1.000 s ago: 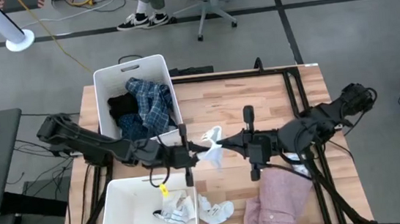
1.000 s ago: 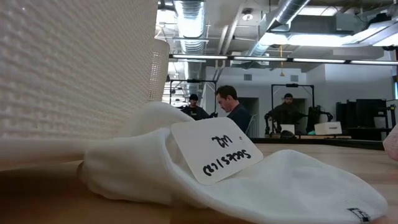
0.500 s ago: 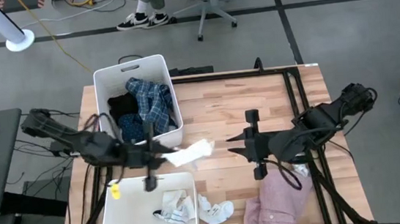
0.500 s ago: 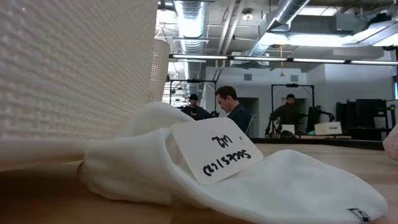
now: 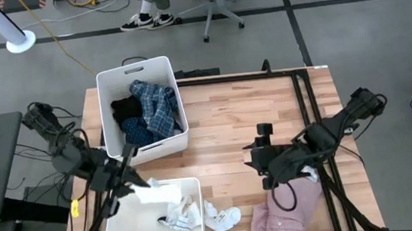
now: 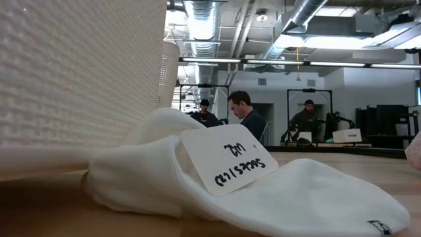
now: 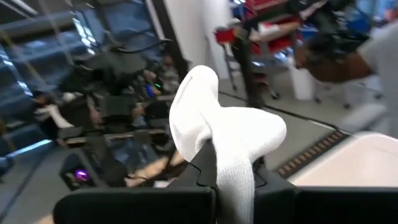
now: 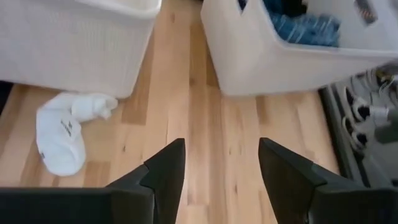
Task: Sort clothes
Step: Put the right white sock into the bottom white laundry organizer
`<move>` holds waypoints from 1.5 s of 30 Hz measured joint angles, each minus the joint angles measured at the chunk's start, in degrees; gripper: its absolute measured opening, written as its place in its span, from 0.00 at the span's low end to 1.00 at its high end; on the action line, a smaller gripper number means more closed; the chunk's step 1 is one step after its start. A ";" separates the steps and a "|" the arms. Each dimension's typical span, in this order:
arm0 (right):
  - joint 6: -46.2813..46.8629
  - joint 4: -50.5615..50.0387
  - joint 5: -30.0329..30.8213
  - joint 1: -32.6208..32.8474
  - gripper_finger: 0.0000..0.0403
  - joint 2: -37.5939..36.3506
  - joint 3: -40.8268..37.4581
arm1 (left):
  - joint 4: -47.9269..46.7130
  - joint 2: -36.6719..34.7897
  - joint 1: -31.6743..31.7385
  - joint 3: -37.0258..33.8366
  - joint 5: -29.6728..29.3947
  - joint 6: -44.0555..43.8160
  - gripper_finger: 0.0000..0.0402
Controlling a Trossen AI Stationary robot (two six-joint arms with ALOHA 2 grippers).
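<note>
Holding a white sock [image 7: 227, 134] pinched between its fingers, the left gripper [image 5: 131, 182] hung over the far left corner of the near bin [image 5: 117, 215], as I read it from the high view; the sock [image 5: 152, 190] trailed from the fingers just above the bin's rim. Inside that bin lay a crumpled pair of small socks [image 5: 179, 213]. I saw a second white sock [image 5: 222, 218] lying on the table [image 5: 237, 127] just beside the near bin's right wall; the low view showed it close up with a paper tag [image 6: 228, 158] on it, and the right wrist view showed it [image 8: 65, 129] on the wood next to the bin.

The right gripper [image 5: 260, 160] hovered above bare table near the middle, its jaws about half open and holding nothing [image 8: 217, 167]. The pink shirt [image 5: 279, 208] lay at the table's near edge, partly under the right arm. The far bin [image 5: 138, 67] held the blue plaid shirt [image 5: 153, 105] and the black top [image 5: 124, 108].
</note>
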 joint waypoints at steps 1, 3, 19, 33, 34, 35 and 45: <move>1.09 -0.24 0.00 0.31 0.53 0.02 -0.64 | -1.17 0.05 -0.98 0.00 -0.02 -0.51 0.00; 2.49 0.20 0.03 0.69 0.53 -0.10 -2.25 | -3.50 0.30 -2.67 0.00 -0.01 -2.02 0.00; 6.25 4.02 -0.05 2.67 0.51 -0.03 -8.37 | -17.92 9.40 -6.93 -0.02 -0.17 -15.28 0.00; 6.19 4.79 -0.05 2.65 0.51 -0.03 -8.37 | -29.25 17.02 -1.12 -0.02 -4.32 -24.87 0.00; 6.17 4.81 -0.05 2.65 0.51 -0.03 -8.37 | -29.95 17.37 -0.55 -0.02 -4.32 -25.44 0.00; 6.12 4.84 -0.05 2.65 0.51 -0.03 -8.37 | -30.65 17.84 -0.12 -0.02 -4.30 -25.96 0.00; 6.14 4.82 -0.05 2.65 0.51 -0.03 -8.37 | -34.27 21.80 4.01 -0.11 -3.02 -29.75 0.03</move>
